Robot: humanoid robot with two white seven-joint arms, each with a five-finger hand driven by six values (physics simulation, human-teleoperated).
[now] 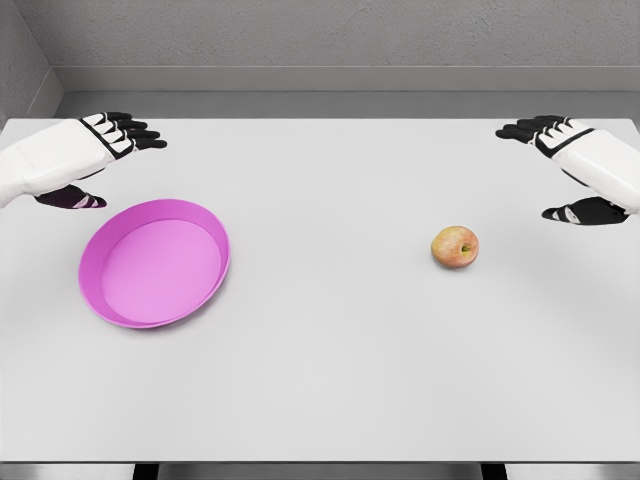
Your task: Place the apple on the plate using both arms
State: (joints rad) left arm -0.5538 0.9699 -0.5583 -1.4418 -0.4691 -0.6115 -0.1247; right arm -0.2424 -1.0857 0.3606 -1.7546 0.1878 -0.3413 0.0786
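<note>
Head view shows both of my arms reaching in over a pale grey surface [320,380]. From the left edge comes my left hand [95,150], white on the back with black fingers [135,133] that are stretched out and relaxed, holding nothing; the dark thumb hangs below the palm. It floats above the surface just behind the plate [155,263], apart from its rim. From the right edge comes my right hand [570,160], a mirror of the other: its fingers [525,128] are loosely extended toward the middle, the thumb is down by the edge of the picture, and it grips nothing.

The plate is pink, round and shallow with a raised rim, lying flat on the left half of the surface. The apple [455,246] rests on the right half, yellowish red with its stem dimple turned toward me. It sits well apart from the plate, and it is nearer my right hand than my left, though that hand does not touch it. Behind the surface runs a grey wall [330,40]
</note>
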